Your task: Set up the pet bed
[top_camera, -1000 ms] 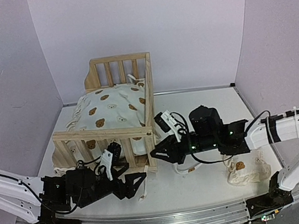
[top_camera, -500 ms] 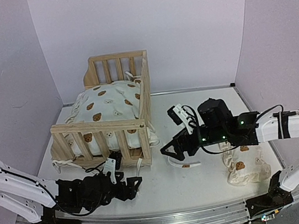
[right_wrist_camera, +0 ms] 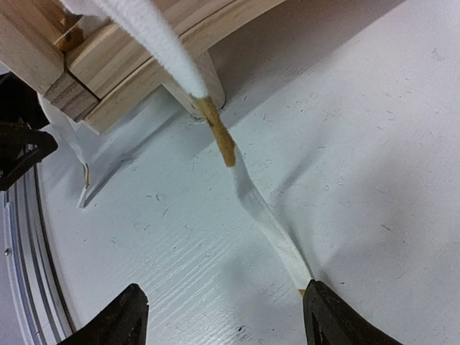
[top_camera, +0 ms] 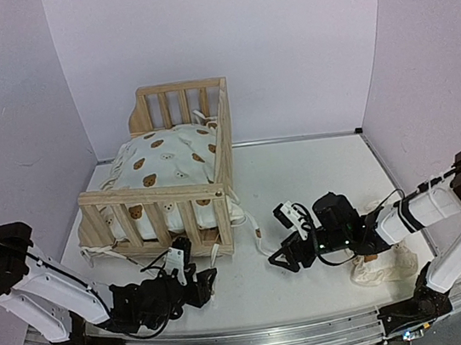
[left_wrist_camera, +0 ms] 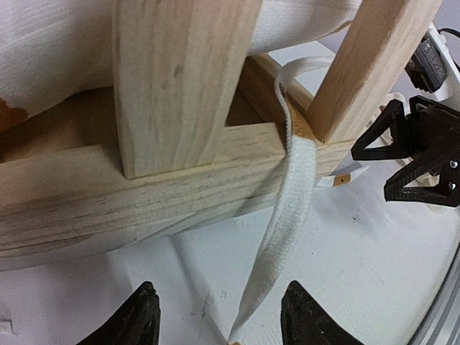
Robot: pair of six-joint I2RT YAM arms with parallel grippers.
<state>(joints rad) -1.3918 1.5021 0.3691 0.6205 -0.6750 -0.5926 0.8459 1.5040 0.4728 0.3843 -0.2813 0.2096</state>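
step: fastening cushion ties | bed: left half of table, cushion inside | left gripper: spread astride tie, holding nothing | right gripper: spread, empty, over second tie | next: likely pinch tie ends

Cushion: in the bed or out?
In. The cushion sits inside the wooden bed, bulging above its front rail. One tie hangs out over the base onto the table.
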